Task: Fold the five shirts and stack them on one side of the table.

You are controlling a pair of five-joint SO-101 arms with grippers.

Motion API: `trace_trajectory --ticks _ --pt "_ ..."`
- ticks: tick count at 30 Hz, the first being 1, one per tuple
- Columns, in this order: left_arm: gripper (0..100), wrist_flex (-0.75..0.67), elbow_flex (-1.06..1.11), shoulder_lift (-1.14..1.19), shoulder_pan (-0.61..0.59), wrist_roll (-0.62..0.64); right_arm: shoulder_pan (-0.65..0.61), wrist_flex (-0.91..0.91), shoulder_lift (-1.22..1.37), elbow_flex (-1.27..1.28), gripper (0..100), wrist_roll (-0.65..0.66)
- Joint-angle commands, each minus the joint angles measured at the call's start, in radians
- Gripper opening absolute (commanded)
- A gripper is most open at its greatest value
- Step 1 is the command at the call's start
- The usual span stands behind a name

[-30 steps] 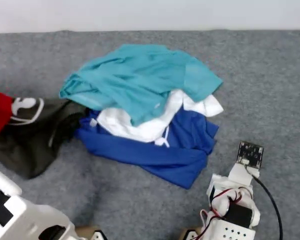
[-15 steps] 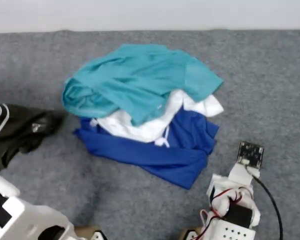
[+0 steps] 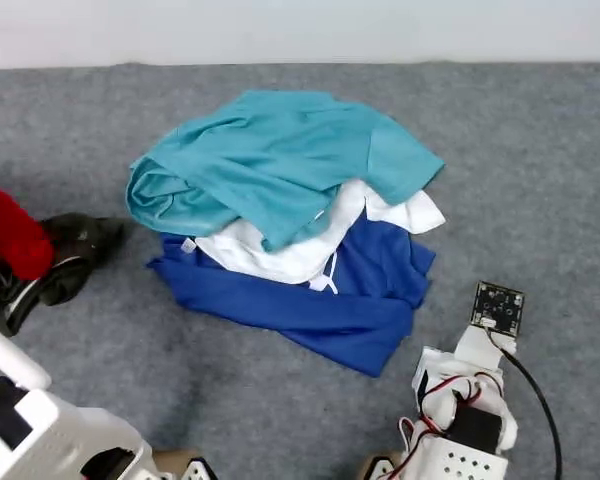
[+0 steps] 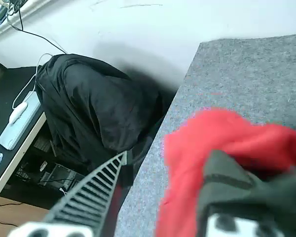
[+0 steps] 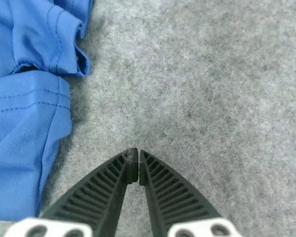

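A teal shirt (image 3: 280, 160) tops a loose pile at the table's middle, over a white shirt (image 3: 280, 255) and a blue shirt (image 3: 330, 300). At the left edge a red shirt (image 3: 10, 238) and a dark shirt (image 3: 70, 262) lie bunched together. In the left wrist view my left gripper (image 4: 148, 163) is open at the dark shirt (image 4: 246, 192), with the red shirt (image 4: 212, 138) pressed against it and one finger hidden under cloth. My right gripper (image 5: 135, 165) is shut and empty, low over the grey mat beside the blue shirt (image 5: 24, 98).
The grey mat (image 3: 540, 180) is bare to the right of the pile and along the front. The right arm's base (image 3: 460, 410) sits at the front right, the left arm's base (image 3: 50, 440) at the front left. Past the table's left edge stands a black-draped object (image 4: 98, 113).
The dark shirt has been dragged left, away from the pile, and now lies bunched at the left edge with the red shirt. The pile and right arm have not moved.
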Motion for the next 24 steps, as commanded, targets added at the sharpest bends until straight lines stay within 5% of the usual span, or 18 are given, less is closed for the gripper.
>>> trace_trajectory --ticks 1,14,24 --pt "26 0.0 -0.013 -0.064 0.014 -0.009 -0.001 0.004 -0.018 0.014 1.5 0.008" --pt "26 0.002 0.051 -0.149 0.095 -0.023 -0.001 0.004 -0.018 0.014 1.5 0.008" --pt "26 0.115 0.343 -0.169 0.031 -0.364 -0.001 0.004 -0.018 0.014 1.5 0.008"
